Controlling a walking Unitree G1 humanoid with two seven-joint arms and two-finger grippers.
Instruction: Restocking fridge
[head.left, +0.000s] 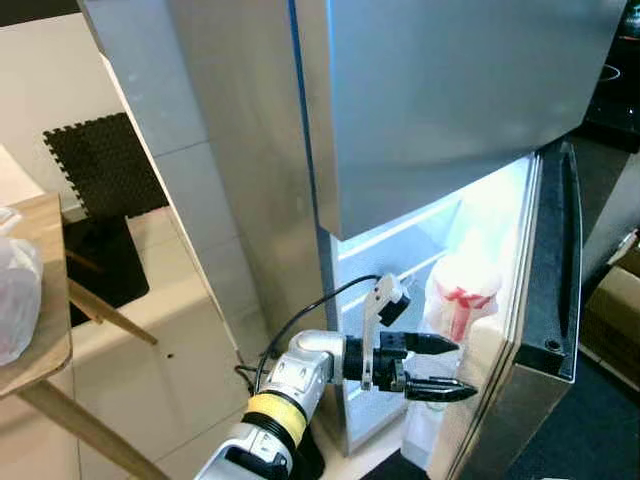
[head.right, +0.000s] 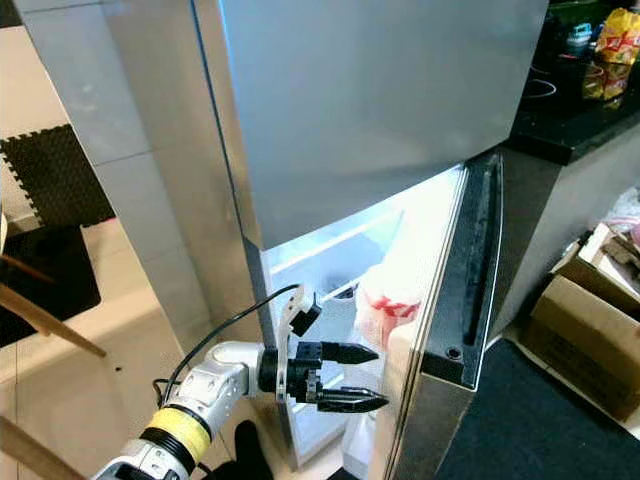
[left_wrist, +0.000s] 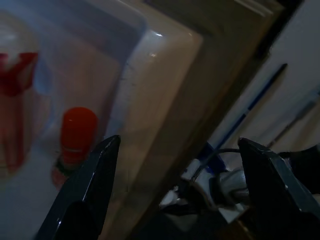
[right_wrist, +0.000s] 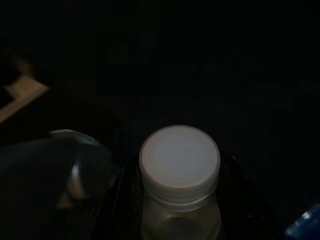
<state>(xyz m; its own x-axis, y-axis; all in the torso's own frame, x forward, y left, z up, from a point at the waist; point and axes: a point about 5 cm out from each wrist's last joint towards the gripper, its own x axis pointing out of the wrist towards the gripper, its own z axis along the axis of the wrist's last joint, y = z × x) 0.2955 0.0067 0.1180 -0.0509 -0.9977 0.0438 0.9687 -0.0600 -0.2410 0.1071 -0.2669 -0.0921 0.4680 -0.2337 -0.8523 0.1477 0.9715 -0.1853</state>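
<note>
Inside the fridge door (head.left: 545, 300), a red-labelled jug (head.left: 462, 292); left claw (head.left: 448, 368) spread, right claw clamped on a white-capped bottle (right_wrist: 180, 180).

left arm (head.left: 300, 372): silver shell | yellow band | black cable | black fingers (head.left: 436, 344)

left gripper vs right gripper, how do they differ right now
The left gripper is raised at the open fridge, level with the lit lower compartment; the right gripper hangs in deep shade. The left gripper's fingers are spread apart with nothing between them; the right gripper's sit either side of a white-capped bottle. The left wrist view looks at a red-capped bottle on the door shelf. Both have black fingers.
</note>
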